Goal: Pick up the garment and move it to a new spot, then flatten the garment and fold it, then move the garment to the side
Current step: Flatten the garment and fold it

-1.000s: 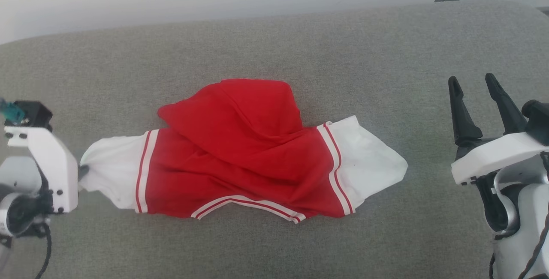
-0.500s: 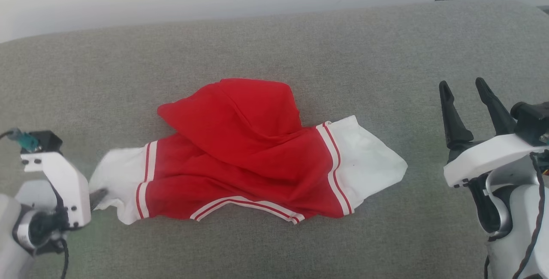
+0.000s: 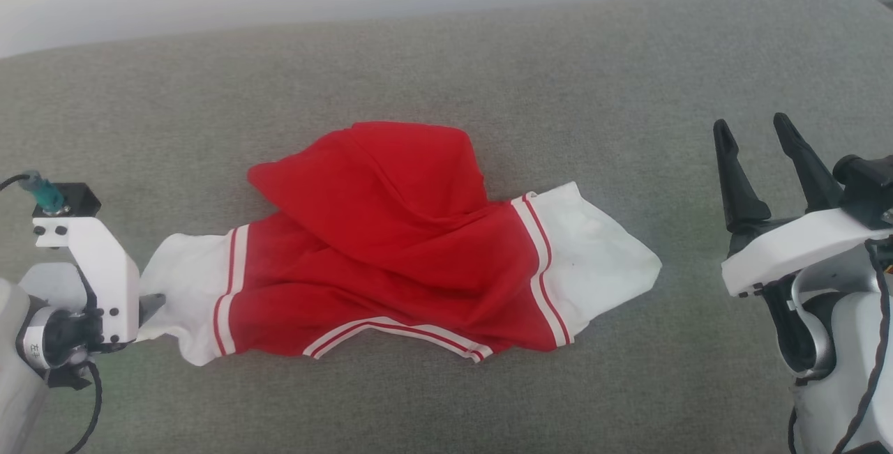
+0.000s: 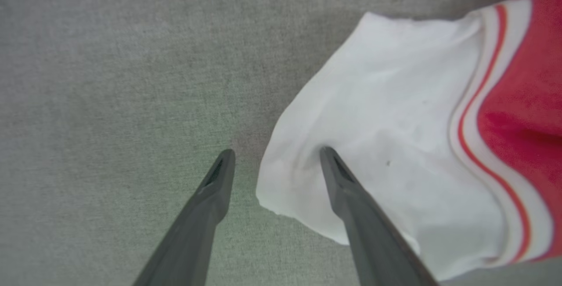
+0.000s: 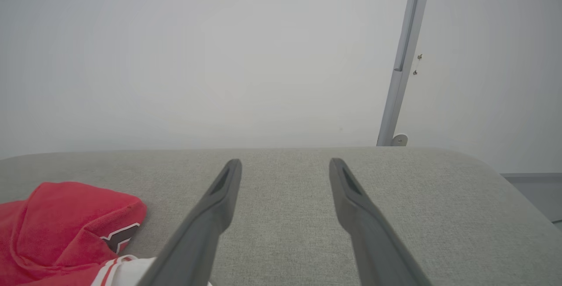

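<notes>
The garment (image 3: 391, 252) lies crumpled on the grey cushioned surface (image 3: 488, 63), a red body with a white sleeve end at each side. My left gripper (image 3: 152, 302) sits low at the left sleeve, its fingers mostly hidden behind the white wrist mount. In the left wrist view that gripper (image 4: 276, 158) is open, one finger resting over the white sleeve (image 4: 395, 123) and the other over bare grey fabric. My right gripper (image 3: 751, 123) stands open to the right of the garment, well apart from it, holding nothing. The right wrist view shows its fingers (image 5: 284, 163) spread and the garment's red folds (image 5: 66, 215) at lower left.
A pale wall runs behind the grey surface. A grey metal post (image 5: 401, 66) rises behind its far right corner, where the cushion's edge curves down. Bare grey fabric surrounds the garment on all sides.
My left gripper has opened and let go of the white left sleeve, which has slackened onto the surface. The right gripper has drifted slightly left. The head view has shifted a little.
</notes>
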Robot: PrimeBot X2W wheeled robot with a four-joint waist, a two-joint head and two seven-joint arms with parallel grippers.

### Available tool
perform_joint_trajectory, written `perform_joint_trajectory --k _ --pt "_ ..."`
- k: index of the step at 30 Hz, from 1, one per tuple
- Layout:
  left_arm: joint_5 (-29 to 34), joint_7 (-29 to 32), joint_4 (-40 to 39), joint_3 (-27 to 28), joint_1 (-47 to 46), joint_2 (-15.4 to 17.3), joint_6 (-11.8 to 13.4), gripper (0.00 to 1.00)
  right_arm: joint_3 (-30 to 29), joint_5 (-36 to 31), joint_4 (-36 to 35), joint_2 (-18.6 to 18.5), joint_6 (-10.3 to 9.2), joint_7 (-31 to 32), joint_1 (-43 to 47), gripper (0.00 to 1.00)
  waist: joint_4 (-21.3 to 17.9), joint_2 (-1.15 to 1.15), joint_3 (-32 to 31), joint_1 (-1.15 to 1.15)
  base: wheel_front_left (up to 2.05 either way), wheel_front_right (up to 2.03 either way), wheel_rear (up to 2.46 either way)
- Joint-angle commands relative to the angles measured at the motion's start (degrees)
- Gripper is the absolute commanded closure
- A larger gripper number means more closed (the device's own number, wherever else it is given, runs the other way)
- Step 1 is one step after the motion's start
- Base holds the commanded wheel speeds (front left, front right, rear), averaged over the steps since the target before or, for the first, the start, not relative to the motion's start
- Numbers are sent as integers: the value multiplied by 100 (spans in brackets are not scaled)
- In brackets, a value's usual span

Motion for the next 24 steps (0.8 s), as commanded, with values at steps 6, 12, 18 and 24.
perform_joint_trajectory --k 6,12,18,24 --pt "65 -34 416 -52 -26 -74 48 0 47 42 -167 15 0 89 -6 0 -144 0 177 0 0 0 0" --pt "-201 178 820 -146 91 -331 -254 100 320 270 -298 -106 0 632 121 0 -151 0 270 0 0 0 0" --pt "-201 70 847 -179 -130 -481 -432 100 988 802 -436 -548 0 1959 318 0 -9 0 314 0 0 0 0" --pt "-219 -58 840 -169 -347 -645 -473 100 1173 1206 -578 -870 0 3330 357 0 176 0 447 0 0 0 0"
